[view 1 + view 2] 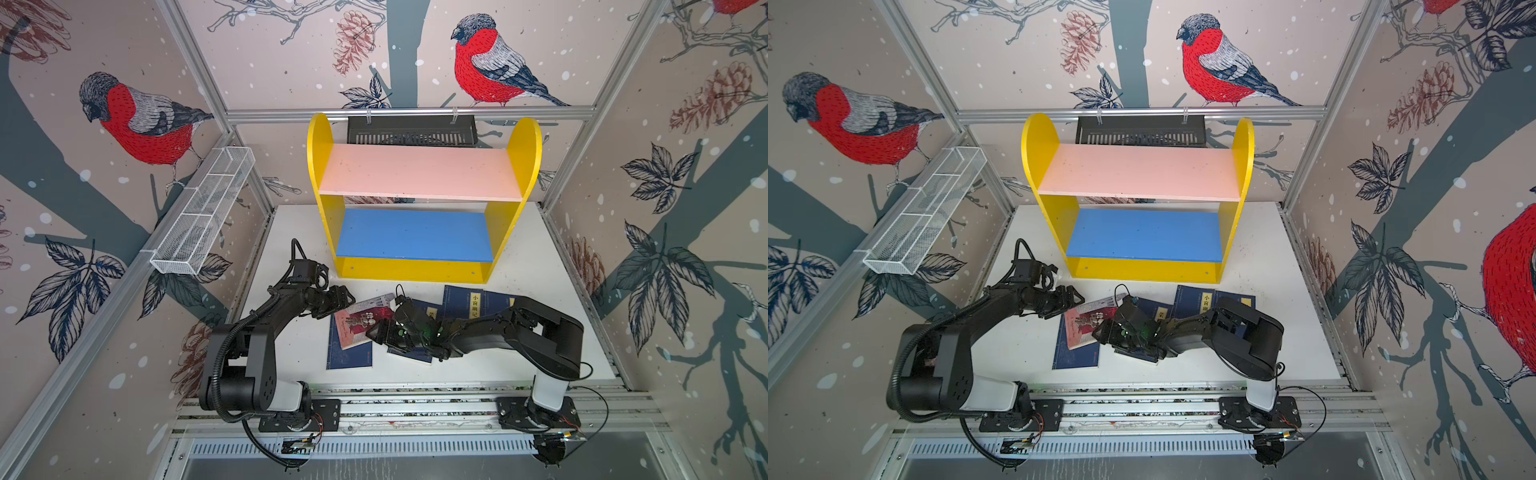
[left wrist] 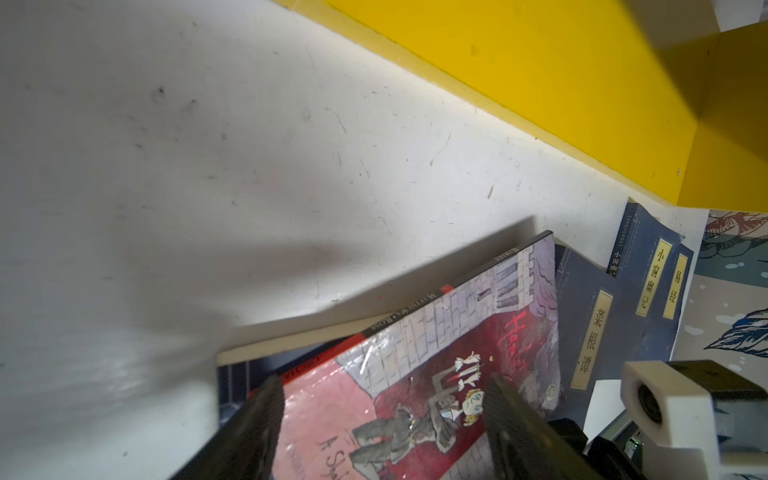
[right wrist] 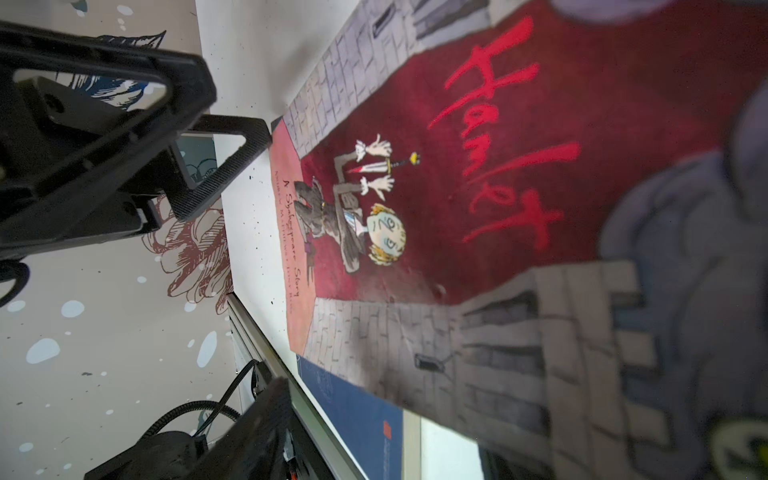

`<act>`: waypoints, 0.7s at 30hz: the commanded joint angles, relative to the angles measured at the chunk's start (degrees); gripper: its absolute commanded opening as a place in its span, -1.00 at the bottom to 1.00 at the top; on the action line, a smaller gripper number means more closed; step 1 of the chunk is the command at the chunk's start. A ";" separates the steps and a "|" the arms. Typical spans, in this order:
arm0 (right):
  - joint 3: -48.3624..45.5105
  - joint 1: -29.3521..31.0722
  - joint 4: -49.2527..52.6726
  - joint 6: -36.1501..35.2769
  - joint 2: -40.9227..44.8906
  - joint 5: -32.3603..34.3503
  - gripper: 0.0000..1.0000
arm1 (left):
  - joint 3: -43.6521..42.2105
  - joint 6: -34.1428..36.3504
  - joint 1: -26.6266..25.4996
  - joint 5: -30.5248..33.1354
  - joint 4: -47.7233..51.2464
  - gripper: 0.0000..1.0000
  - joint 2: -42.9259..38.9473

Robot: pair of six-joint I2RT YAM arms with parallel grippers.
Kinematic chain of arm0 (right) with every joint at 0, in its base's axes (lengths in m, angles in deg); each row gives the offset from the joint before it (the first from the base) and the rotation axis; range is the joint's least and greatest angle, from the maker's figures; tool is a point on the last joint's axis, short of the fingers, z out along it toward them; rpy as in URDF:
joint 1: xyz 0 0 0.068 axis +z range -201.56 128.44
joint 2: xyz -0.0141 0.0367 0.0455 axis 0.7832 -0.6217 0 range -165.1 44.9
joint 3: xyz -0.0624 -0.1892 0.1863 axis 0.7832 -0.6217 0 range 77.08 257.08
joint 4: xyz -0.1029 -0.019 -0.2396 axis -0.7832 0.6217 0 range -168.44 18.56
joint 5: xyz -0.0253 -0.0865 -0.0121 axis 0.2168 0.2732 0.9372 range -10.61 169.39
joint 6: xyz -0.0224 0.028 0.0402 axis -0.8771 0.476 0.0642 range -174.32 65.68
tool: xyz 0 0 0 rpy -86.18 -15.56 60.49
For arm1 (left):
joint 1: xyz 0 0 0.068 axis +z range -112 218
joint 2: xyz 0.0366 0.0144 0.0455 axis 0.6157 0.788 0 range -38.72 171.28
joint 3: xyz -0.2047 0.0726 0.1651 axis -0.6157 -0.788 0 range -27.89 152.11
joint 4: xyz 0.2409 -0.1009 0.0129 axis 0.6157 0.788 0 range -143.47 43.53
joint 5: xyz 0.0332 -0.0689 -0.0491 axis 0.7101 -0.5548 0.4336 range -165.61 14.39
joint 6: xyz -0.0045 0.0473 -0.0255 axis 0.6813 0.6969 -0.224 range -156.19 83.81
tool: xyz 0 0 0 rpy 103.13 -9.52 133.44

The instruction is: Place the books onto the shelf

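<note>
We see nothing shelved yet: the yellow-sided two-tier wooden shelf (image 1: 320,166) stands bare at the white tabletop's (image 1: 540,332) back edge, while all five thin paperbacks (image 1: 349,357) lie before it; the left gripper (image 1: 347,297) is spread beside the grey-and-red illustrated one (image 1: 357,322), and the right gripper (image 1: 384,332) at its other edge is not pinching.

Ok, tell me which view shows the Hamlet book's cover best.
The right wrist view: the Hamlet book fills it, red title readable. The left wrist view shows it slanted, its lower part cut off, framed by the left gripper. In both top views it is small, partly hidden by the right gripper.
</note>
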 commanded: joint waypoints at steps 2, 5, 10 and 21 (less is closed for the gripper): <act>-0.68 -0.45 -1.75 1.99 -0.89 2.17 0.42 | 0.64 1.13 -0.20 0.32 -0.61 0.53 1.73; -2.23 -1.01 -5.23 3.74 -1.42 2.35 0.42 | 0.95 1.32 -0.19 -0.44 0.18 0.50 2.81; -2.39 -1.56 -6.77 4.10 -1.97 3.13 0.41 | 1.05 0.67 -0.31 -1.14 0.73 0.49 1.47; -2.20 -2.33 -7.91 5.05 -2.41 7.01 0.29 | -1.45 -1.14 -0.61 -6.15 -0.27 0.48 -0.93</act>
